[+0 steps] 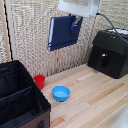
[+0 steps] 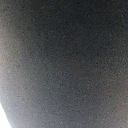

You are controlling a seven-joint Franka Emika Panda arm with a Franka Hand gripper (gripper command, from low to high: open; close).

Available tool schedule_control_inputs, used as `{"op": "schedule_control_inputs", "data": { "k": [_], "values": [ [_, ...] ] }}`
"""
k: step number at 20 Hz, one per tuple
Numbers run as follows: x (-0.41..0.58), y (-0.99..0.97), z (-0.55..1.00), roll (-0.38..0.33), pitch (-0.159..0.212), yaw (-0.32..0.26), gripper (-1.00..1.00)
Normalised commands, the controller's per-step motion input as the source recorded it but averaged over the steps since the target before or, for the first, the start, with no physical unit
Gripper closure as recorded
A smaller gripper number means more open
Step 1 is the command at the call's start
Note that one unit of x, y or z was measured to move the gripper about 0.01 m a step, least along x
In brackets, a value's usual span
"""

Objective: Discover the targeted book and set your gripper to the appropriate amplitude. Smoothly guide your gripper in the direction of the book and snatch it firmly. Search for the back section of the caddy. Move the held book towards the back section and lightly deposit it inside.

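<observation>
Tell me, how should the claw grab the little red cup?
Probably by its rim. The red cup stands upright with its open mouth facing up, so the claw could come straight down and pinch one wall. The caddy sits close on the exterior view's left, so sideways approaches look cramped. The claw holds the book now.

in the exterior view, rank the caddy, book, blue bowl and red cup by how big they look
1. caddy, though it sits nearest the camera and runs off the frame
2. book, held up in the air by the gripper
3. blue bowl
4. red cup
</observation>
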Motion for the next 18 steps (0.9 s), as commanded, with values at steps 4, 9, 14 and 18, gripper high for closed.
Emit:
{"op": "schedule_control_inputs", "data": {
  "k": [4, 9, 14, 18],
  "values": [
    [0.354, 0.91, 0.11, 0.0, 0.035, -0.022, 1.0],
    [0.35, 0.9, 0.31, -0.001, 0.06, -0.004, 1.0],
    [0.406, 0.85, 0.55, -0.006, 0.094, 0.0, 1.0],
    [0.462, 0.75, 0.73, -0.035, 0.126, 0.0, 1.0]
  ]
}}
